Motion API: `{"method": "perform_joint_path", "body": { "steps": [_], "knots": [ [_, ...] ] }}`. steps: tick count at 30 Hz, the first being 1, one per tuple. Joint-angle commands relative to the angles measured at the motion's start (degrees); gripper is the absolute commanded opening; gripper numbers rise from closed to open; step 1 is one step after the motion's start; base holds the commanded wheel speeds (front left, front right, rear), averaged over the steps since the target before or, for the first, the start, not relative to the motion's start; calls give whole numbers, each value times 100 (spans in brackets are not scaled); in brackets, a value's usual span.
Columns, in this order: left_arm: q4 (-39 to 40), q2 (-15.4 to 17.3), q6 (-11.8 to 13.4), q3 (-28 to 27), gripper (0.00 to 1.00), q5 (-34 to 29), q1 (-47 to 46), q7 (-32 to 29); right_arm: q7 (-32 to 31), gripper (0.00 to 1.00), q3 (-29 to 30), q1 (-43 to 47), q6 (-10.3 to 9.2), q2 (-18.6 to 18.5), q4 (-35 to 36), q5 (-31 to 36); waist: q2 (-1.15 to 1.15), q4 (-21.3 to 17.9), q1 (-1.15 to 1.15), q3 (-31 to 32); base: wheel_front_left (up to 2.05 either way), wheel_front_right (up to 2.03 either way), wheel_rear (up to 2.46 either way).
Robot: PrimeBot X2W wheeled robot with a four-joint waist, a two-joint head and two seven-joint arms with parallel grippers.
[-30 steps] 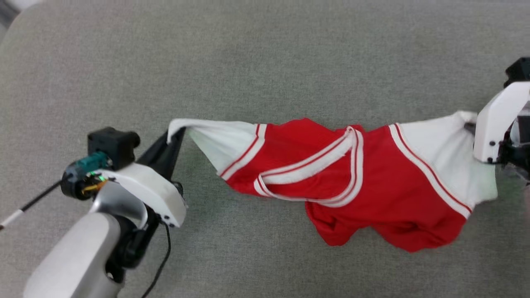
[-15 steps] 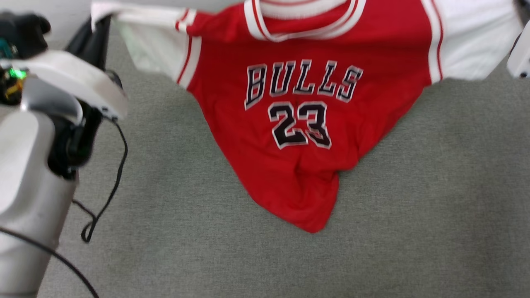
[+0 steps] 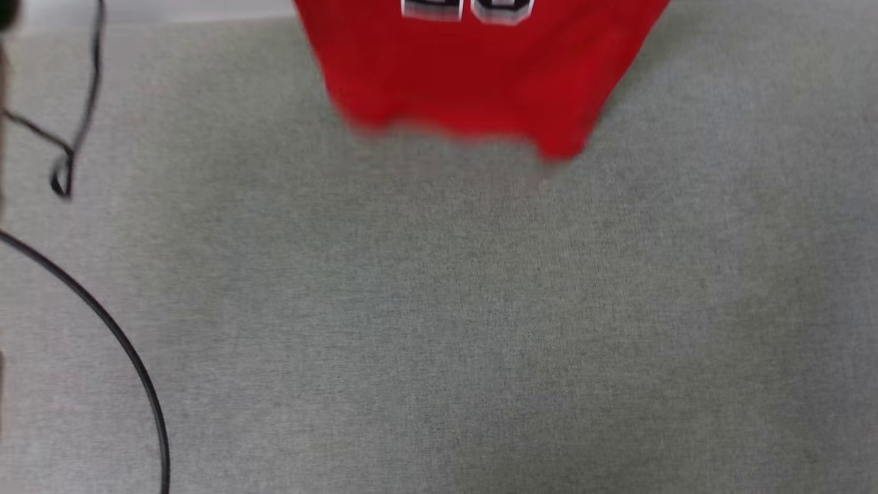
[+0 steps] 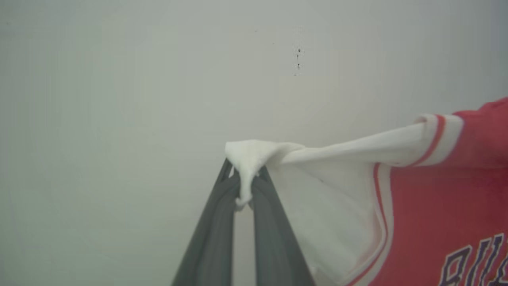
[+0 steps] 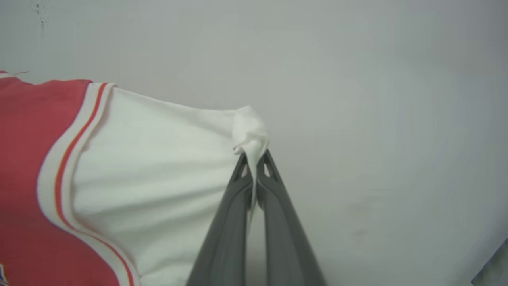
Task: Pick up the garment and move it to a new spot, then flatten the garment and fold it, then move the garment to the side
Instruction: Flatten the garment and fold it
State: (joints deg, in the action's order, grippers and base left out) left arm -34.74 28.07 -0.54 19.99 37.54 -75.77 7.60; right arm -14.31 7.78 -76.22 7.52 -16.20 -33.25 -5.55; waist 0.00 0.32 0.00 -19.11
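The garment (image 3: 473, 75) is a red jersey; its lower body hangs blurred at the top of the head view, its hem above the grey cushion. In the left wrist view my left gripper (image 4: 243, 180) is shut on the bunched tip of one white sleeve (image 4: 337, 186), the red chest with black letters (image 4: 444, 214) stretching off to the right. In the right wrist view my right gripper (image 5: 254, 163) is shut on the other white sleeve (image 5: 158, 167), with striped trim and red cloth (image 5: 24, 159) at the left. The shirt hangs spread between both grippers.
A broad grey fabric cushion (image 3: 480, 329) lies below the shirt. Black cables (image 3: 103, 322) loop along the left edge of the head view. A plain pale wall (image 4: 158, 79) stands behind both grippers in the wrist views.
Both grippers have lifted the shirt off the cushion and spread it out hanging. The grippers have risen and moved away, so arms and upper shirt have left the head camera's picture.
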Motion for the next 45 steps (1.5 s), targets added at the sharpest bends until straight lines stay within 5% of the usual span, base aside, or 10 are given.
{"method": "perform_joint_path", "body": {
  "steps": [1,12,25,35,45],
  "knots": [
    [-57,22,-15,-16,0,-29,-119,55,63,0,18,-149,-6,-51,-20,13,0,-57,0,-151,0,0,0],
    [-714,149,-237,-8,0,-216,-1658,222,428,0,-170,-1661,-6,-118,-91,156,0,-186,0,-1147,0,0,0],
    [-1383,51,-485,62,0,-52,-1641,385,806,0,-728,-1945,-5,86,-653,-143,0,-190,0,-1816,0,0,0],
    [-1596,-39,-615,88,0,272,-307,580,973,0,-2135,-482,-5,-64,-237,-1083,0,-192,0,-1513,0,0,0],
    [-866,-77,-569,-293,0,645,2086,760,911,0,-2331,2311,-5,-252,798,-1852,0,-194,0,-769,0,0,0]
  ]
}}
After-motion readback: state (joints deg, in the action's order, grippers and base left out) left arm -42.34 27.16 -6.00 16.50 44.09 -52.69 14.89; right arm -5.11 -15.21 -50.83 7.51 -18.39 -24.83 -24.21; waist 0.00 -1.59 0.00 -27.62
